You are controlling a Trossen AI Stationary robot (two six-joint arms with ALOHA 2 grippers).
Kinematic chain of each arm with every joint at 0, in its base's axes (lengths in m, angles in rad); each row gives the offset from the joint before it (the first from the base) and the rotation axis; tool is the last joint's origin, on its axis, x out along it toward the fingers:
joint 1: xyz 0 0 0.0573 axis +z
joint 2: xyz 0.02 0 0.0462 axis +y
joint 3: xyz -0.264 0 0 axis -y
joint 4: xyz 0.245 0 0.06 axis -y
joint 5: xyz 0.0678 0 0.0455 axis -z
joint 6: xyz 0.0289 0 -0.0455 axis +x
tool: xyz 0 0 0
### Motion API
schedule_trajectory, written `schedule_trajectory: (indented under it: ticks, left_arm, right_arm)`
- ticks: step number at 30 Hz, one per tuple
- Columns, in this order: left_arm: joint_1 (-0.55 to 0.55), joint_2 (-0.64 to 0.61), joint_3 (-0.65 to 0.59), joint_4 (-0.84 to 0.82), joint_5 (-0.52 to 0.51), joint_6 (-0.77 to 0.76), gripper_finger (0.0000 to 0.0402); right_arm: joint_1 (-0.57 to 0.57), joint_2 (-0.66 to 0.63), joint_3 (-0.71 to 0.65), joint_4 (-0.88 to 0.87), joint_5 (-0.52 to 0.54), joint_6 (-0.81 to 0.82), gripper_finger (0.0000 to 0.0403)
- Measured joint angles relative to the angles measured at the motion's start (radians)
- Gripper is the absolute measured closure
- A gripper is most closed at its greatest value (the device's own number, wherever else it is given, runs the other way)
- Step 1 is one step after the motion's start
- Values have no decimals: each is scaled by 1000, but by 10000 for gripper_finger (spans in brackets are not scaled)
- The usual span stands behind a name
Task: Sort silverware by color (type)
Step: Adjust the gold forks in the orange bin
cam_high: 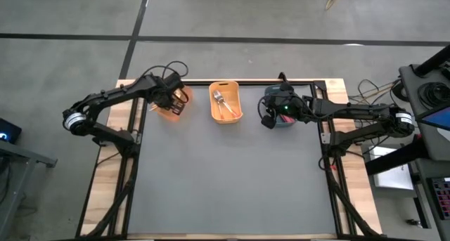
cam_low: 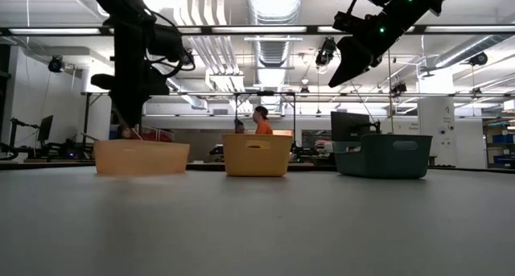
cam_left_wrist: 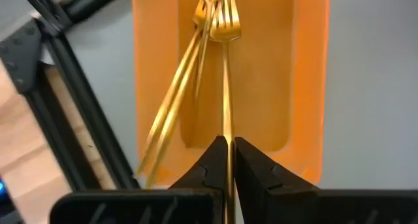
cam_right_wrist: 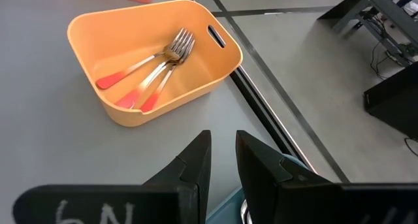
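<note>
My left gripper (cam_left_wrist: 228,160) hangs above the orange bin (cam_high: 171,106), shut on a gold fork (cam_left_wrist: 226,67). More gold forks (cam_left_wrist: 176,100) lie in that bin, their handles leaning on its wall. The middle yellow bin (cam_right_wrist: 215,67) holds two silver-tined forks and a spoon with orange-red handles (cam_right_wrist: 147,70), lying on its floor. My right gripper (cam_right_wrist: 222,160) is nearly shut and holds nothing. It hovers over the dark teal bin (cam_low: 383,155), whose contents are hidden. In the low view the left gripper (cam_low: 129,99) stands over the orange bin (cam_low: 142,158), and the right gripper (cam_low: 354,59) is higher up. My left gripper pinches the gold fork's handle (cam_left_wrist: 226,129) between its two fingers, coming from above and pointing down. The fork runs on in line with the fingers and hangs tines-down (cam_left_wrist: 226,25) inside the orange bin. Whether the tines touch the bin's floor, I cannot tell.
The three bins stand in a row near the table's far edge (cam_high: 232,81). The grey table top (cam_high: 232,178) spreads out in front of them. Black frame bars (cam_left_wrist: 72,113) run beside the orange bin. A person in an orange top (cam_low: 261,120) is far behind the table.
</note>
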Motion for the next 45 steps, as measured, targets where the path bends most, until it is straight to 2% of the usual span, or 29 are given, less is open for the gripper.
schedule_trajectory:
  ticks: [27,33,37,39,42,45]
  left_arm:
    - [0,-1,190,-120,0,175,401]
    - [0,-1,147,-112,166,187,401]
    - [0,-1,83,-54,201,229,401]
    - [7,-1,51,-10,250,260,398]
    - [14,0,19,53,362,326,381]
    - [17,5,5,70,372,377,354]
  right_arm:
    - [0,0,0,0,0,0,339]
    - [0,0,0,0,0,1,339]
    - [0,0,0,0,0,1,339]
    - [0,0,0,0,0,1,339]
    - [0,0,0,0,0,1,339]
    - [0,0,0,0,0,1,339]
